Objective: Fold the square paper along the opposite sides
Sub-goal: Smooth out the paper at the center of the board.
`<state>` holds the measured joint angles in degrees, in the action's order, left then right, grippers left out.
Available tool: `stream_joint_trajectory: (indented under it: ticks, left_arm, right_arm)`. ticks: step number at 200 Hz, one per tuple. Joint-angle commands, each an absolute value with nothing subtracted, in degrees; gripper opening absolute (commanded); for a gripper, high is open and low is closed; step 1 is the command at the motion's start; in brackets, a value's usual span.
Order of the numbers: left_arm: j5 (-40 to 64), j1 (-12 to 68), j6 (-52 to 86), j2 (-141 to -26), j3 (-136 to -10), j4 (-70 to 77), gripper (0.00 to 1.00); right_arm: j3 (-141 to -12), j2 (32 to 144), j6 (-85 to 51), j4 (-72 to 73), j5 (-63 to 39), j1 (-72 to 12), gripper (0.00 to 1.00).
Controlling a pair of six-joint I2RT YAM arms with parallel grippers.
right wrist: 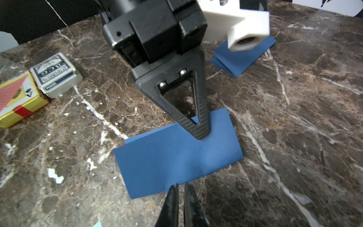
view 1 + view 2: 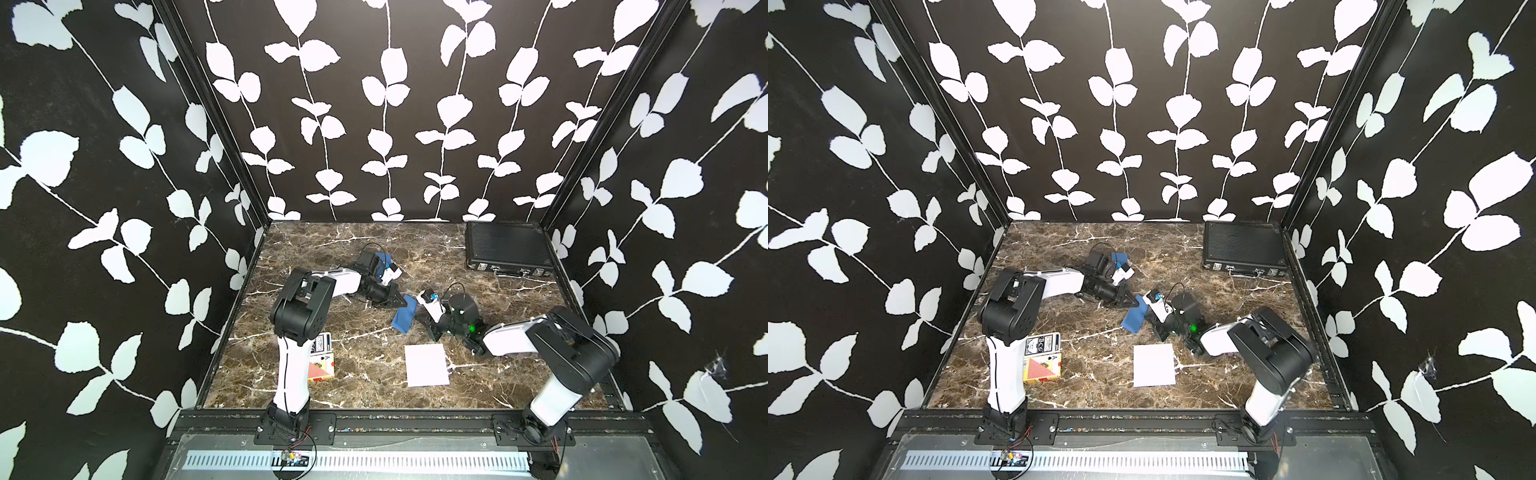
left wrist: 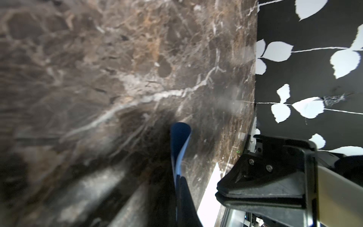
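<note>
reading a top view as a clock, twelve at the back wall.

starting at the left with the left hand (image 1: 200, 133): clenched tight, stretched in from nine o'clock, tip planted on the one o'clock end of the blue paper (image 2: 404, 316). cannot tell whether merely pressing down or nipping an edge.

on to the blue paper itself: already doubled into a narrow rectangle, lying flat on the table (image 2: 357, 386) between the two hands. long axis from one o'clock down to seven o'clock, with a sliver of the lower layer showing along the nine o'clock side in the right wrist view.

further right, to the right hand (image 1: 180, 189): set in from four o'clock, closed down to a thin slit, tips right at the paper's three o'clock long edge, about midway along it. cannot tell whether gripping that edge or only touching it.

so, for the coming move: paper at nine o'clock from the right hand, lying square across its approach, and at five o'clock from the left hand, lying across its reach. probably the right hand nearer the folded edge and better placed to run the one-to-seven line and sharpen the crease, with the left hand as anchor. some risk of skewing the layers if dragged toward nine.
</note>
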<state>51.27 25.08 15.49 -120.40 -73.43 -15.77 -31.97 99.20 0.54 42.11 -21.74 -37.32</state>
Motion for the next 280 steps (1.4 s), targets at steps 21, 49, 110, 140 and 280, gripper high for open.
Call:
stream_joint_trajectory:
  ticks: [21,49,110,140,280]
  left_arm:
    - [49.59,25.16,10.08,-122.12,-76.01,-21.36,0.00]
    - [49.29,25.18,9.51,-123.13,-76.68,-22.52,0.00]
    - [49.48,25.18,9.67,-123.40,-76.71,-22.57,0.00]
    - [48.97,25.17,8.92,-123.40,-78.03,-24.61,0.00]
    - [43.66,21.98,16.24,-122.78,-73.60,-17.76,0.00]
  right_arm:
    - [-36.91,104.39,0.90,47.62,-23.12,-37.74,0.09]
    - [-38.62,106.86,0.11,48.91,-23.28,-37.79,0.08]
    - [-40.29,109.78,-0.24,47.63,-21.66,-38.96,0.05]
    - [-39.73,112.83,-0.91,48.22,-20.97,-39.86,0.04]
    - [-33.32,117.20,-4.01,52.18,-11.69,-45.09,0.01]
